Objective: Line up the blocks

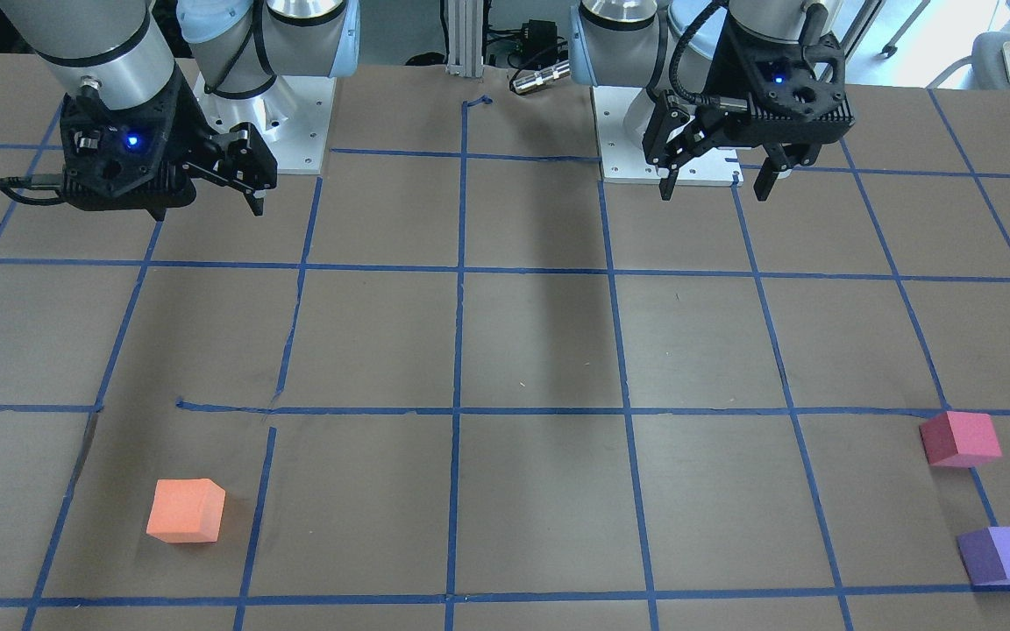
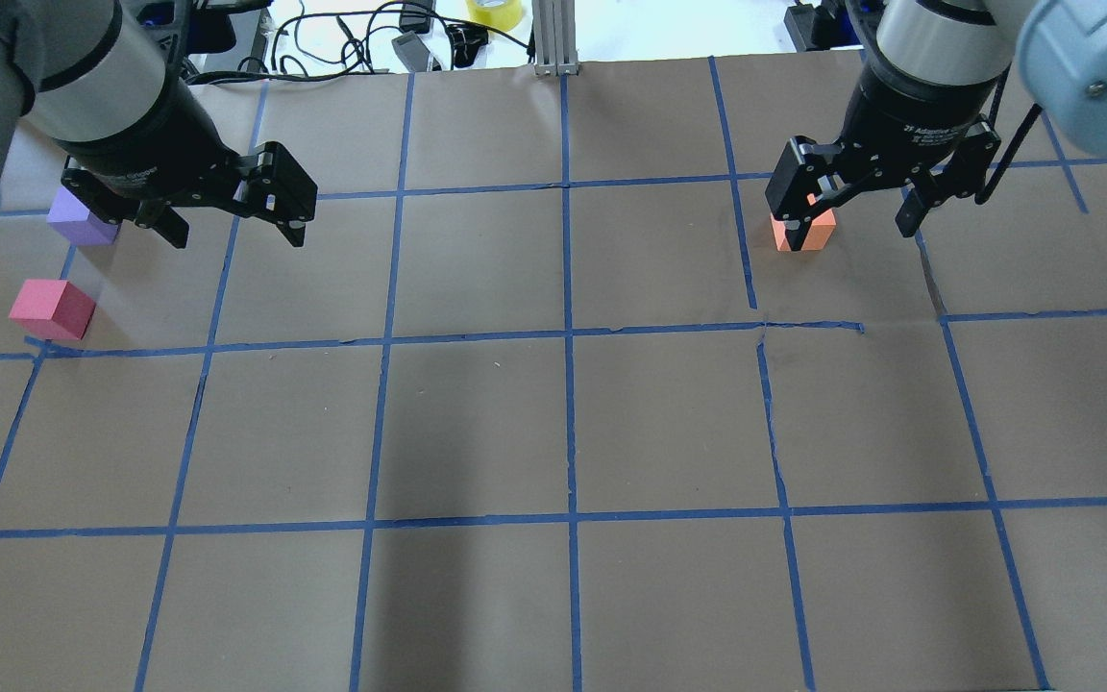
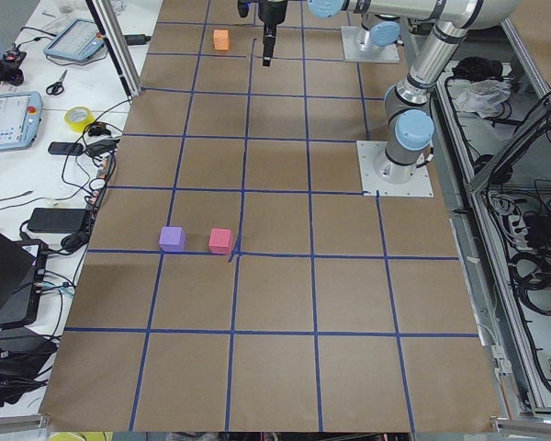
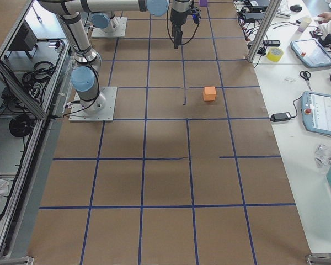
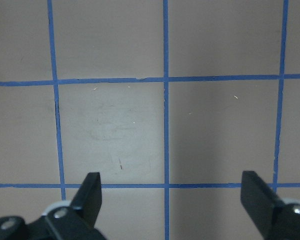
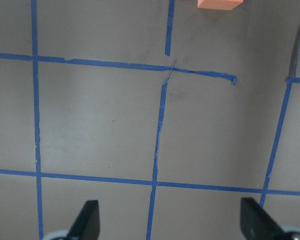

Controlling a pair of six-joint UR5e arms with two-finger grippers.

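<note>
The orange block (image 1: 187, 511) sits on the table's far side from the robot, in front of my right arm; it also shows in the overhead view (image 2: 811, 235) and at the top edge of the right wrist view (image 6: 218, 4). The pinkish-red block (image 1: 961, 438) and the purple block (image 1: 1005, 555) lie apart near the table's end on my left side. My left gripper (image 1: 714, 193) is open and empty, raised near its base. My right gripper (image 1: 246, 188) is open and empty, raised near its base. Neither gripper touches a block.
Blue tape lines (image 2: 568, 336) divide the brown paper table into squares. The two arm bases (image 1: 277, 123) stand at the robot's edge. An aluminium post (image 2: 558, 38), cables and a yellow tape roll (image 2: 496, 12) lie past the far edge.
</note>
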